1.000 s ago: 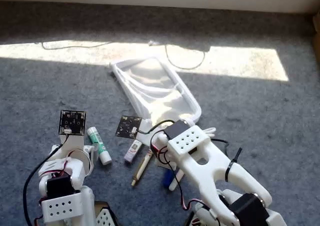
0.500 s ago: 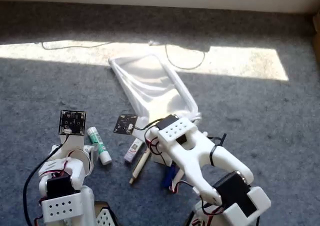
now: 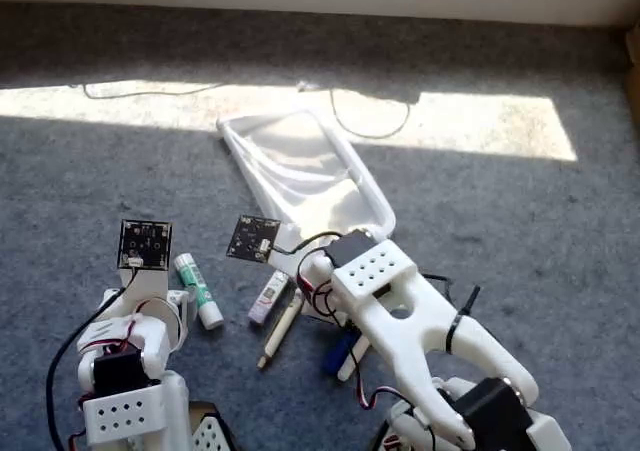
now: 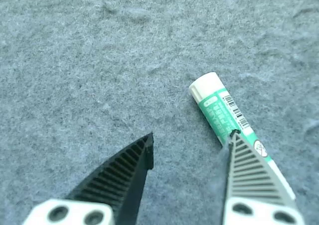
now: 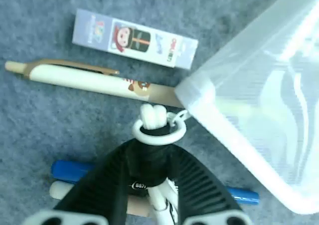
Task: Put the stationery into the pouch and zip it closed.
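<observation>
A white mesh pouch (image 3: 300,171) lies on the carpet, its near corner by my right arm (image 3: 385,281). In the right wrist view my right gripper (image 5: 155,145) is shut on the pouch's white zip pull ring (image 5: 158,124), at the corner of the pouch (image 5: 259,105). Beside it lie a cream pen (image 5: 89,78), a small printed eraser box (image 5: 134,38), a blue pen (image 5: 70,169) and a white pen (image 5: 61,189). My left gripper (image 4: 191,135) stands open just above the carpet, one finger over the green-and-white glue stick (image 4: 224,115).
The floor is grey carpet with a bright sun patch (image 3: 480,121) behind the pouch. A thin cable (image 3: 370,131) runs across that patch. The glue stick (image 3: 198,289), eraser box (image 3: 267,298) and cream pen (image 3: 282,329) lie between the two arms.
My right arm swung its upper part left and back and has just closed its gripper on the zip pull, and the pouch's near corner slid slightly left. The left arm has kept still.
</observation>
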